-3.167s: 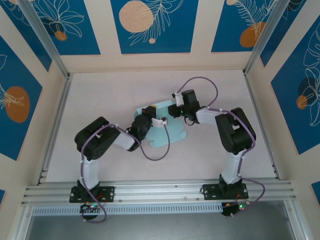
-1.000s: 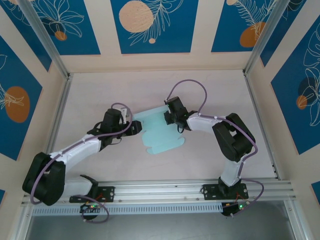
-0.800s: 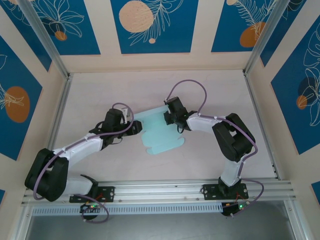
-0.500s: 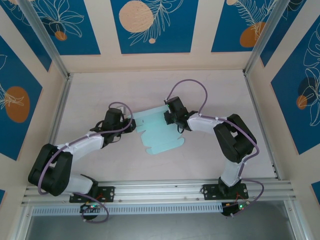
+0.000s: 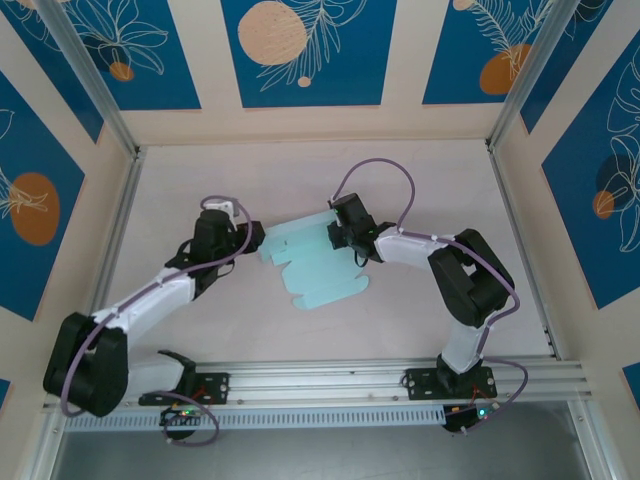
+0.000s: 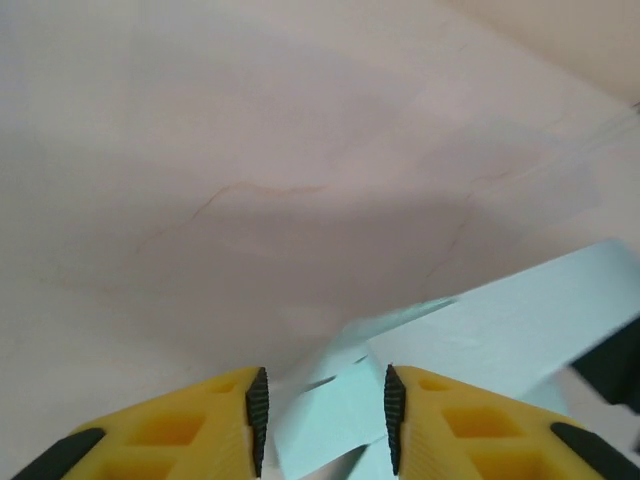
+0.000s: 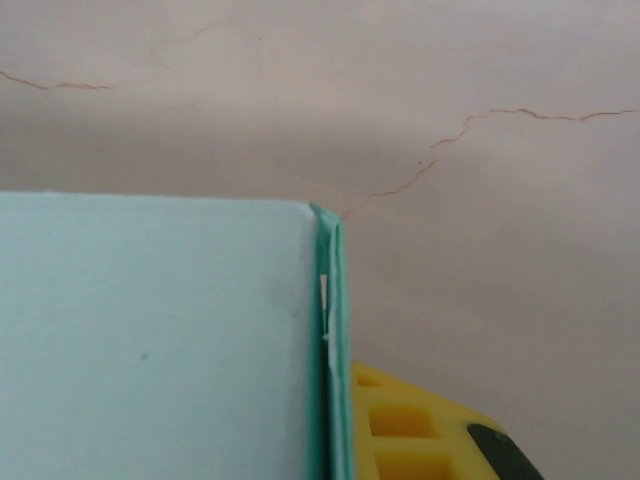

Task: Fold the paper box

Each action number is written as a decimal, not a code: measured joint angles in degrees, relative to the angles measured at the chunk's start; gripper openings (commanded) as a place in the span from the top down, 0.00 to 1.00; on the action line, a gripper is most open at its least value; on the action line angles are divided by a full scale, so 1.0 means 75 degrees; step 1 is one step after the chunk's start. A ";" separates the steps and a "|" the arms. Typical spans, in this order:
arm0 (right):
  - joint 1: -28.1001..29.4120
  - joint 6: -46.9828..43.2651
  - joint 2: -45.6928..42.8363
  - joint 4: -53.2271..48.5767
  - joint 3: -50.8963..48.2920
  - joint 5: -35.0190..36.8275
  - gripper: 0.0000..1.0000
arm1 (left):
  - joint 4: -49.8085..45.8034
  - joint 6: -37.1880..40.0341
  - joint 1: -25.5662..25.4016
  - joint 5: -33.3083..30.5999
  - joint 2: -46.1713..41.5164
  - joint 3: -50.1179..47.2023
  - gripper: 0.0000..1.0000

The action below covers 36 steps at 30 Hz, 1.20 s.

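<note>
The paper box (image 5: 320, 265) lies as a flat sheet on the counter (image 5: 200, 180). The right claw (image 5: 343, 238) pinches its edge, and the left claw (image 6: 322, 400) stands half-wide astride a flap.

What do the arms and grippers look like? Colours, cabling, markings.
Left arm and right arm: black joint housings, white link covers. A purple cable loops along each. Left gripper and right gripper: yellow fingers with cut-out pockets and black ribbed pads. The black bases each show a small green light. No lettering is legible.
</note>
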 measured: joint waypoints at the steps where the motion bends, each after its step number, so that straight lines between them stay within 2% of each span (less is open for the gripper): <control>1: 0.0000 0.0003 0.0000 0.0003 0.0000 0.0000 0.88 | -0.0076 0.0087 0.0000 -0.0026 -0.0087 0.0073 0.44; 3: 0.0000 0.0006 0.0000 0.0003 0.0000 0.0000 0.88 | -0.0274 0.0414 -0.0003 -0.0137 -0.0140 0.0289 0.31; 5: 0.0003 0.0020 0.0000 0.0003 0.0000 0.0000 0.88 | -0.0653 0.0831 -0.0003 -0.0289 -0.0064 0.0600 0.23; 9: 0.0015 0.0052 0.0000 0.0000 0.0000 0.0000 0.88 | -0.1411 0.1775 -0.0009 -0.0507 0.0309 0.1387 0.11; 18: 0.0020 0.0055 0.0000 0.0000 0.0000 0.0000 0.88 | -0.2570 0.3171 -0.0015 -0.0822 0.1338 0.2261 0.10; 36: 0.0020 0.0055 0.0000 0.0003 0.0000 -0.0003 0.88 | -0.2993 0.3829 -0.0428 -0.1300 0.2194 0.2378 0.09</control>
